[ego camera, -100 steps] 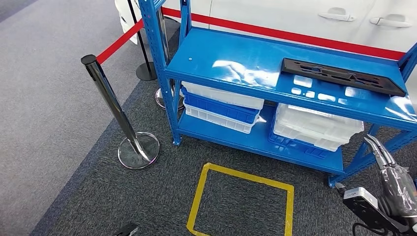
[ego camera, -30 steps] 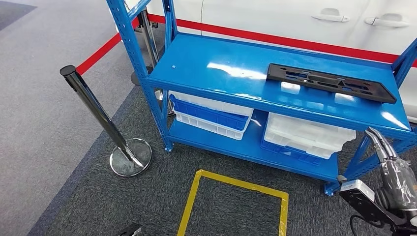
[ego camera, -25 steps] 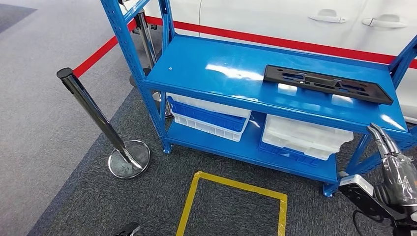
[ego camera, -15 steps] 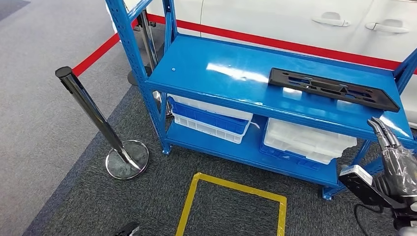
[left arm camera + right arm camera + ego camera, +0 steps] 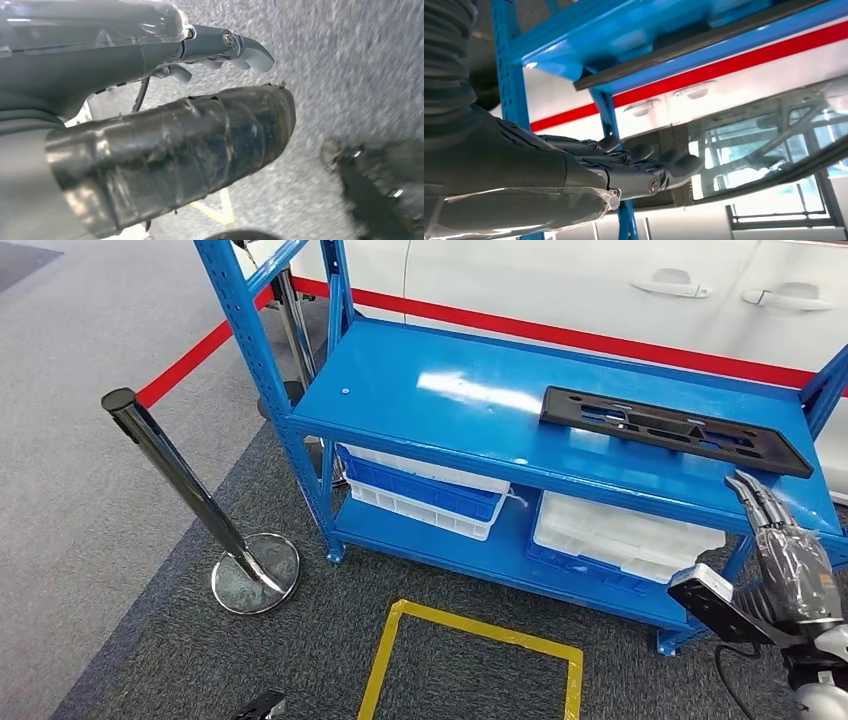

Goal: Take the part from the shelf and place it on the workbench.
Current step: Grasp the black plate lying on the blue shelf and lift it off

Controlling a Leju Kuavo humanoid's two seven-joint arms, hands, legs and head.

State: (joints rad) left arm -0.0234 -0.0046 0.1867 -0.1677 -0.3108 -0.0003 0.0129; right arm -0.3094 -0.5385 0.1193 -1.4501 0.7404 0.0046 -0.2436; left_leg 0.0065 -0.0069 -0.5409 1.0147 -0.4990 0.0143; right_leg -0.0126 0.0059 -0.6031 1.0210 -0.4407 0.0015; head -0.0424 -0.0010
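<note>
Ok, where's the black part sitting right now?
In the head view, the black part lies flat on the blue shelf's top deck, toward its right end, just beyond the raised right hand.

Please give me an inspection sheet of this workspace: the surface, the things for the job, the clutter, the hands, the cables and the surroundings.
Surface: blue shelf, glossy top level with glare.
Job's things: long black part lies flat on the top level toward its right end, untouched.
Clutter: white and blue bins and white trays stacked on the lower level.
Hands: right hand raised near the shelf's front right corner, fingers straight, holding nothing; left hand hangs over the carpet, holding nothing.
Cables: black cable below the right wrist.
Surroundings: chrome post with red belt, yellow floor square, white car behind.
</note>
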